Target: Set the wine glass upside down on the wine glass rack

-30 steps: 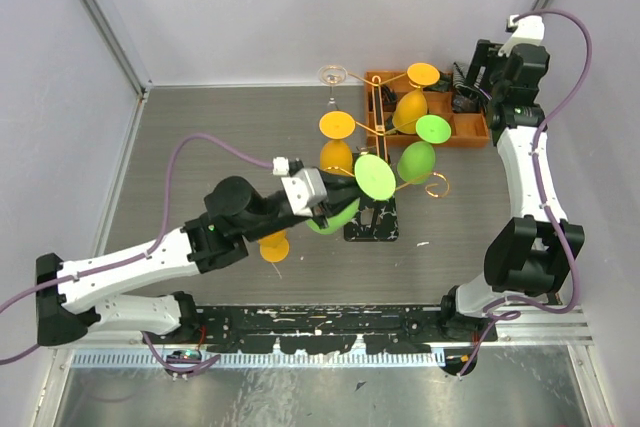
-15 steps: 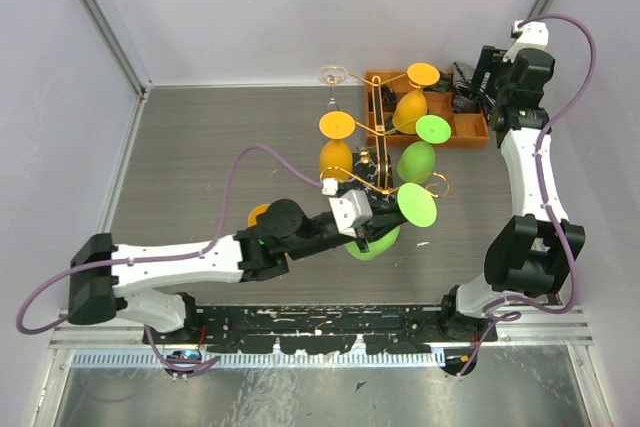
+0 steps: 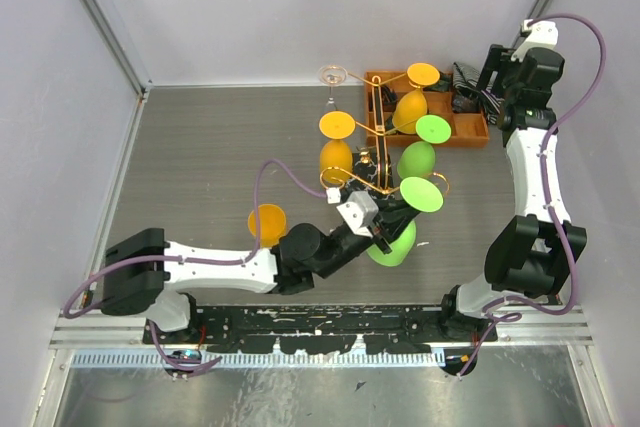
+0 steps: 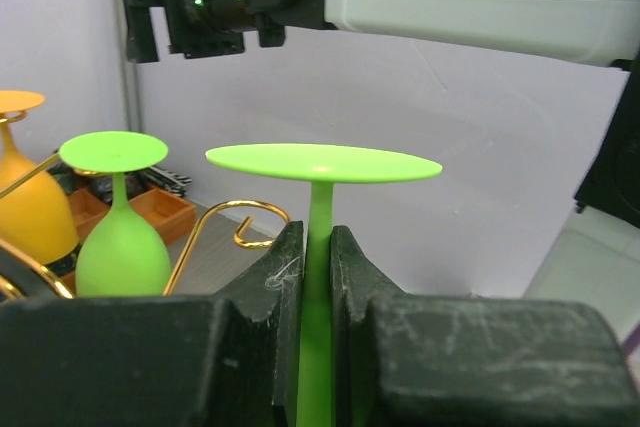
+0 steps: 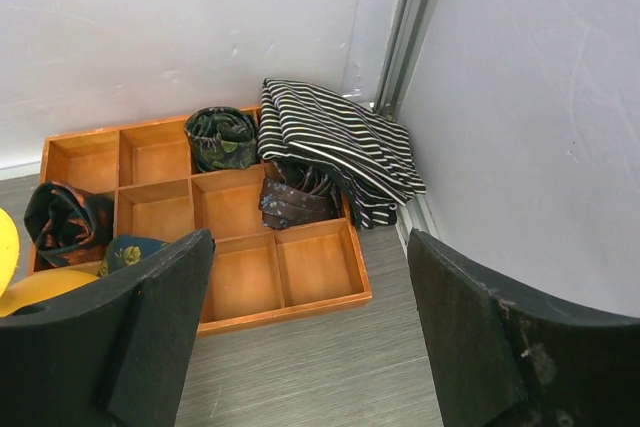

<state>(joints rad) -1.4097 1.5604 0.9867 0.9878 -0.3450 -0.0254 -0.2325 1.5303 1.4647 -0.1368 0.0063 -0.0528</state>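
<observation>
The left gripper (image 4: 318, 245), pinching the green glass (image 4: 322, 163) by its stem, may bump hung glasses (image 3: 416, 160) or miss the rack (image 4: 232, 209) hook (right gripper (image 5: 312, 339) gapes empty over the tabletop's far-right corner)

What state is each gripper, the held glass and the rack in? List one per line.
left gripper: shut on the green wine glass stem.
green wine glass: held upside down, foot uppermost.
right gripper: open, empty.
wine glass rack: carrying hanging glasses, inverted.
</observation>
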